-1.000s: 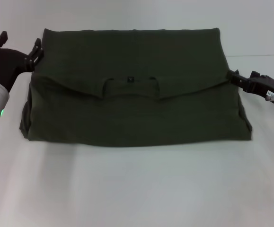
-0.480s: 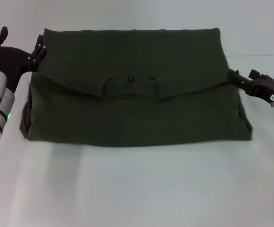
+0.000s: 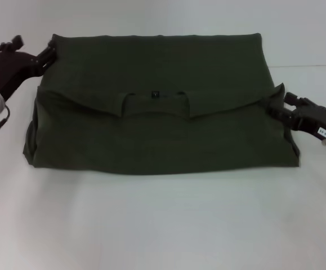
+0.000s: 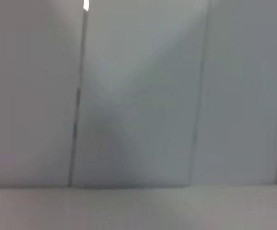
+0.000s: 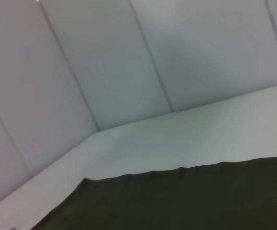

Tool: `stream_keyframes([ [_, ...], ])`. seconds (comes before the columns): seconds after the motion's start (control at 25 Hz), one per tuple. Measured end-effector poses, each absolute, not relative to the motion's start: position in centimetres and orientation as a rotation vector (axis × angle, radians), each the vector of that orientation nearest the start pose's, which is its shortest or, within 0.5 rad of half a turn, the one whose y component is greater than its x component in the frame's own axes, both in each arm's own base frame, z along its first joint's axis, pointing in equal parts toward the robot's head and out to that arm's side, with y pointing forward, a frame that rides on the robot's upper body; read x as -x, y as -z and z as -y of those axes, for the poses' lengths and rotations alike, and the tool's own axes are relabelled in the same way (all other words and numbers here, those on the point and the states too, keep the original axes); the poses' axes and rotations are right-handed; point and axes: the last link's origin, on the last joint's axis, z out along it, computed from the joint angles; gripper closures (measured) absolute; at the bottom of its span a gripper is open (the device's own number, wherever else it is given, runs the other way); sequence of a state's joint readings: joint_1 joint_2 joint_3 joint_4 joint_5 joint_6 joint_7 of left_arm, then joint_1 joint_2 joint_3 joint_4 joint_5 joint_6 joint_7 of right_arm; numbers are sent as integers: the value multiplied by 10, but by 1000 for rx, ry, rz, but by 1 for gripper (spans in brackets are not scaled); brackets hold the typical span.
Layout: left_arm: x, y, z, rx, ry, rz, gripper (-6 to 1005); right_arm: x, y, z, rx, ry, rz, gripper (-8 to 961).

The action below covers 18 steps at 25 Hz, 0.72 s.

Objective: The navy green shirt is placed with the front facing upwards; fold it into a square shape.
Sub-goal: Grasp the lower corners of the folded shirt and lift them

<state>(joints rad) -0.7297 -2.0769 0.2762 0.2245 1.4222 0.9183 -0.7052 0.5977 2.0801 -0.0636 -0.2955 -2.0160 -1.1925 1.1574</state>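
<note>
The navy green shirt (image 3: 157, 129) lies flat on the white table (image 3: 163, 225), its plain back up, with one flap folded over and a small label at the fold's middle. In the right wrist view the shirt (image 5: 176, 201) is a dark band with table beyond it. My left gripper (image 3: 34, 46) hovers open at the shirt's far left corner, one fingertip (image 3: 50, 52) above the cloth edge. Against the shirt's right edge, where the flap ends, is my right gripper (image 3: 280, 104), also open. The cloth there ends in a small point.
The white table runs wide in front of the shirt and on both sides. Pale wall panels (image 4: 138, 96) stand behind the table; the left wrist view holds only these and a strip of the table. The same panels (image 5: 128, 57) rise past the table's far edge.
My left arm turned, keeping its gripper at the far left corner. My right gripper slid nearer along the right edge, and the cloth's pointed corner there came into view.
</note>
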Motion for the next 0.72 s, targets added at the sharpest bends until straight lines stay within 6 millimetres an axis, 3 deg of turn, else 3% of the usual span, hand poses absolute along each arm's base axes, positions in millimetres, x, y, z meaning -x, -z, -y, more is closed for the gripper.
stream_keyframes([
  [0.16,287,-36,-420,1912,769,704,163,-315,6,-356,2073,-854,-938,30],
  [0.48,317,-75,-366,2066,792,821,173,-310,6,-342,2132,-914,-912,31],
  [0.72,337,-69,-349,2217,576,964,181,-308,5,-335,2152,-958,-897,31],
])
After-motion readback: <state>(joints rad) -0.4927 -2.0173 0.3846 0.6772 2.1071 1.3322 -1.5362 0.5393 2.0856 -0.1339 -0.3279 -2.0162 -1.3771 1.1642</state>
